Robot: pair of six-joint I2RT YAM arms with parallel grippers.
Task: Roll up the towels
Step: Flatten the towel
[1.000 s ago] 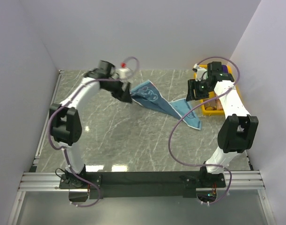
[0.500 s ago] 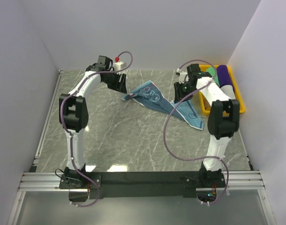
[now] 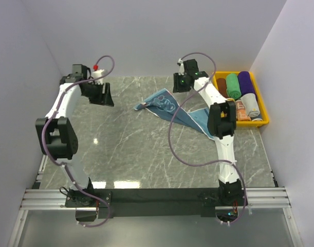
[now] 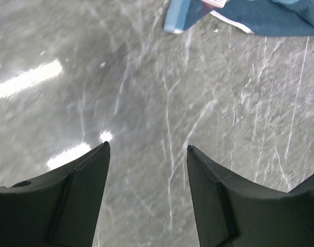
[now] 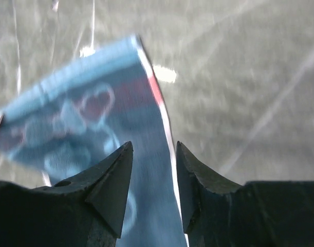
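One blue towel (image 5: 90, 121) lies, apparently untouched, beneath the parted right gripper (image 5: 154, 149).

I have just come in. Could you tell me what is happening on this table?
Two robot arms are working on rolling towels. A blue printed towel lies unrolled on the table. The right tool hovers open just above it. The left tool is open over bare table, holding nothing. Several rolls sit in the yellow bin at the right.

White walls (image 3: 162, 36) enclose a grey, white-veined marble surface (image 3: 146, 149) with bright light reflections (image 3: 95, 140); a metal rail (image 3: 162, 196) edges its near side.
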